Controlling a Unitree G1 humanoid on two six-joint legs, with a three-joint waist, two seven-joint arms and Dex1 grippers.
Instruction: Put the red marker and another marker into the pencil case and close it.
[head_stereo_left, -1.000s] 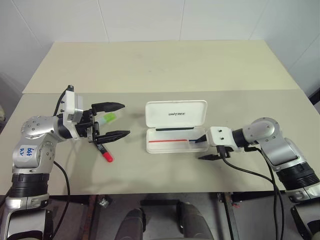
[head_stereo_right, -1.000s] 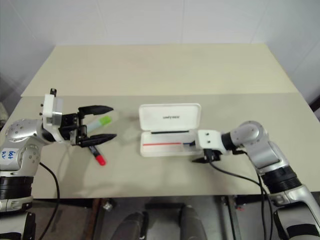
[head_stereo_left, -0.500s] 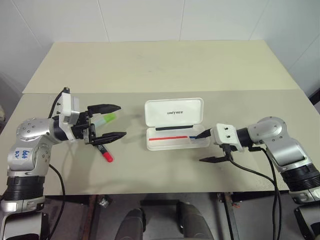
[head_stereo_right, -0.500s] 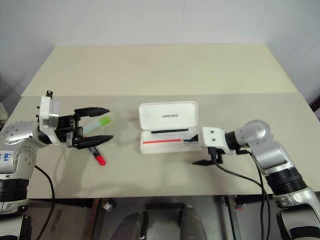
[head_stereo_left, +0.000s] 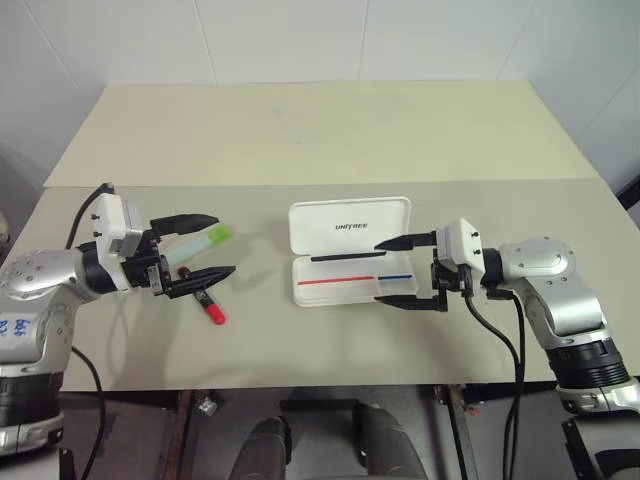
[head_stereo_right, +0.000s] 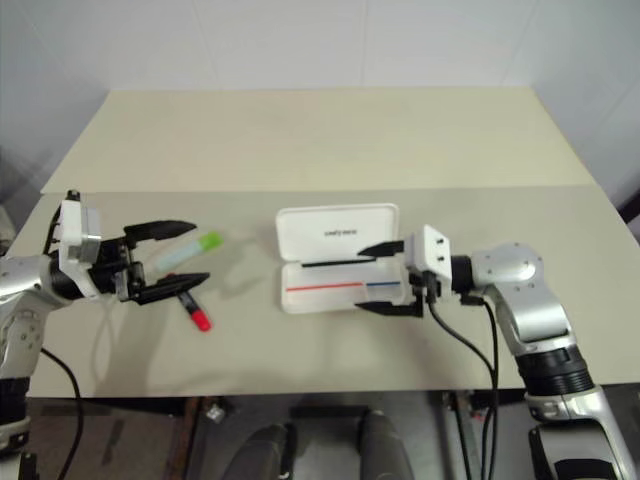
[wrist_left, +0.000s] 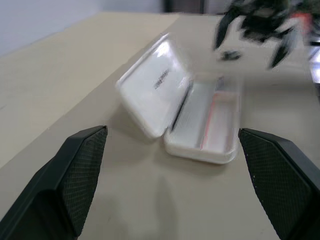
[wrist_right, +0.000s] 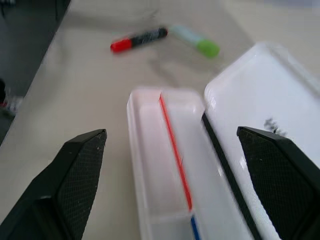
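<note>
The pencil case (head_stereo_left: 350, 253) lies open near the middle of the tabletop (head_stereo_left: 320, 140), closer to its near edge than to its far one, with the lid tipped back toward the far edge and the shallow tray toward the near edge. Small dark lettering shows on the lid, and a red stripe followed by a short blue one runs along the inside of the tray, which holds no marker. The red marker (head_stereo_left: 207, 305) lies flat on the tabletop well to the left of the case, its red cap end pointing toward the near edge and its black barrel running under the lower finger of the left pincer (head_stereo_left: 210, 247). The other marker (head_stereo_left: 200, 241), a pale green highlighter with a brighter green cap, lies just beyond the red marker toward the far edge, its cap end turned toward the case. The left pincer hangs over these two markers with its two black fingers spread wide and nothing between them, pointing toward the case. The right pincer (head_stereo_left: 401, 272) sits at the right end of the case, pointing left along it, its fingers also wide apart and empty: one finger reaches over the lid's right corner, the other over the tray's near right corner.
</note>
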